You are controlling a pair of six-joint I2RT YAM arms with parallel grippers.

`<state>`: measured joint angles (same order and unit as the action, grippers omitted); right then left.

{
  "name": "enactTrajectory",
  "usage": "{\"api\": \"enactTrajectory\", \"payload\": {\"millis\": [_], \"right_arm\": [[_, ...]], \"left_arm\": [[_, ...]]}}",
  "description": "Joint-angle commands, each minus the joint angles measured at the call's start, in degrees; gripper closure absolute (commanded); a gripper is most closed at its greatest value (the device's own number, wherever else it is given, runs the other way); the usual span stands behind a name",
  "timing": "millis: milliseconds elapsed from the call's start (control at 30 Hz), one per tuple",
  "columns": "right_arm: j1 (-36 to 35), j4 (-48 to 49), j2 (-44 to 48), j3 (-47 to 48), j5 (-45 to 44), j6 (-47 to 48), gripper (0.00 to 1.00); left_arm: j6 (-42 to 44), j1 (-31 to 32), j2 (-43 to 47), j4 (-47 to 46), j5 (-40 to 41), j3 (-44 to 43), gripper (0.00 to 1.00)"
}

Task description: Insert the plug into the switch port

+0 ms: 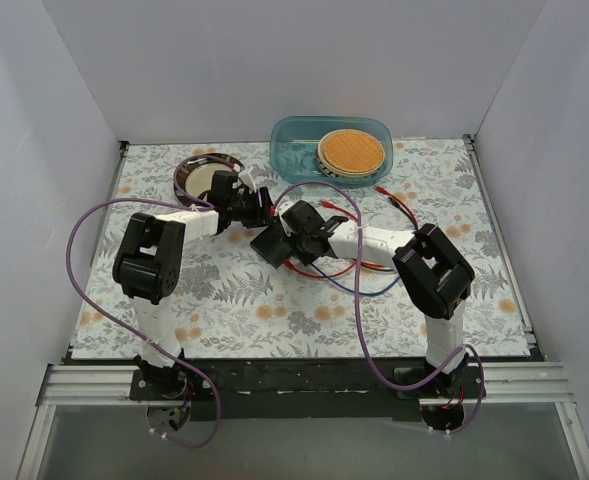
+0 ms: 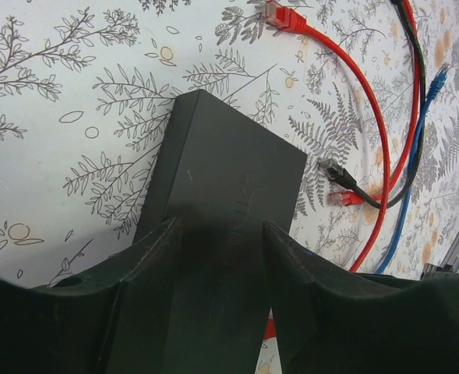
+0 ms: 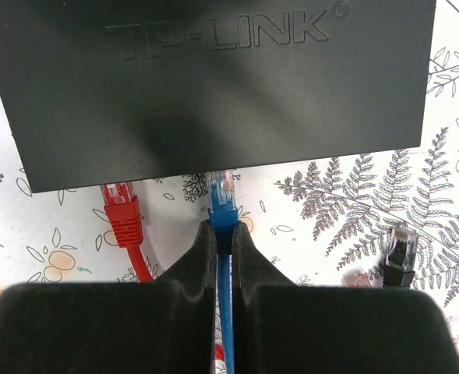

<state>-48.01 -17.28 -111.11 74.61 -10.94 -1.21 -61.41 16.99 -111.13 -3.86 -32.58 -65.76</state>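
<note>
Right claw (image 3: 223, 236) is pinched tight on the blue plug (image 3: 222, 204), right on the boot behind the clear tip. I reckon that's the spot to hold: the head's light and stiff, but the blue cable (image 3: 224, 312) is bendy and would likely buckle if grabbed further back. The tip sits right at the near edge of the switch box (image 3: 213, 86); the switch port itself is hidden on that edge face. The box is flat matte dark-grey plastic with embossed lettering, probably light and slidey on the floral cloth (image 3: 330, 202). Handy, then, that the left claw (image 2: 217, 241) sits part open across its end. A red plug (image 3: 121, 214) and black plug (image 3: 400, 251) lie loose nearby.
</note>
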Motion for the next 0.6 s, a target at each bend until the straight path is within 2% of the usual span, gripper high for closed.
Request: {"api": "enactTrajectory", "payload": {"millis": [0, 567], "right_arm": [[0.02, 0.58, -0.60, 2.65, -0.13, -0.45, 0.99], [-0.15, 2.25, -1.04, 3.44, 1.45, -2.56, 0.99]], "left_arm": [[0.85, -0.29, -0.40, 0.69, -2.23, -1.66, 0.55], [0.67, -0.29, -1.28, 1.04, -4.25, -1.30, 0.56]]}}
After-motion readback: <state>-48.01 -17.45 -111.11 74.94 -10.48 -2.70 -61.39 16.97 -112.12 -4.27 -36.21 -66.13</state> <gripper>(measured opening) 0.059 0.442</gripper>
